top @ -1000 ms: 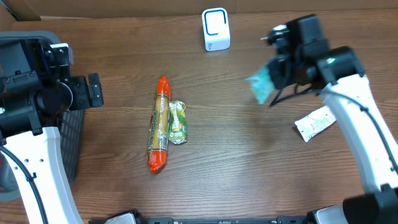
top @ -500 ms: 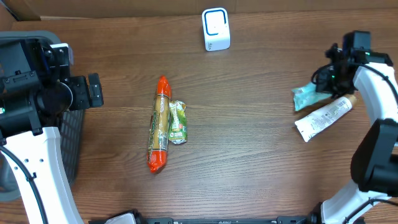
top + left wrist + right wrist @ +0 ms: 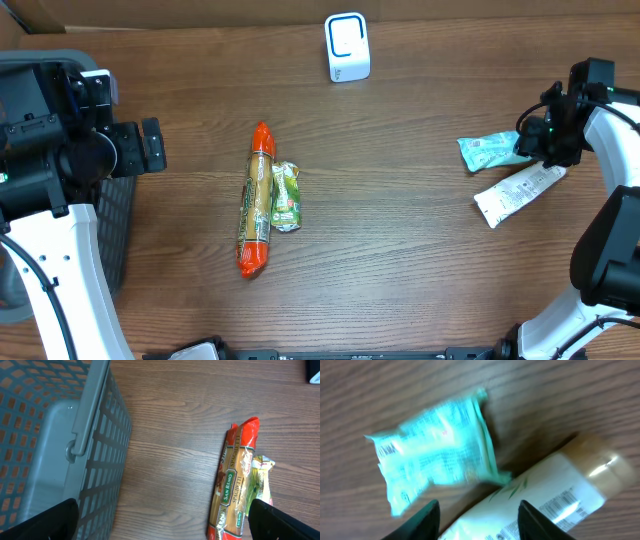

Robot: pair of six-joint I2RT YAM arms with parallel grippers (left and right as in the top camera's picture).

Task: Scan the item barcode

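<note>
2 dark fingertips [image 3: 425,520] of the right gripper [image 3: 479,522] are standing apart at the bottom edge of the right wrist view, clamping nothing. Just beyond them, a crinkled teal plastic packet [image 3: 437,455] is lying flat on the brown wooden table [image 3: 580,390]. Its lower right corner is meeting a white squeeze tube with a tan cap [image 3: 555,495], which is running diagonally toward the right of the frame and showing a printed barcode. In the overhead view this gripper is hanging at the right edge, with the packet just left of it and the tube just below. Near the top centre, a small white box-shaped scanner [image 3: 347,47] is standing well apart from both. In the middle of the table, a long orange-ended spaghetti pack [image 3: 256,200] is lying against a small green pouch [image 3: 286,197]. In the left wrist view, the left gripper [image 3: 160,522] is holding its fingers spread wide at the bottom corners, with a grey plastic mesh basket [image 3: 95,435] filling the left of the frame.
</note>
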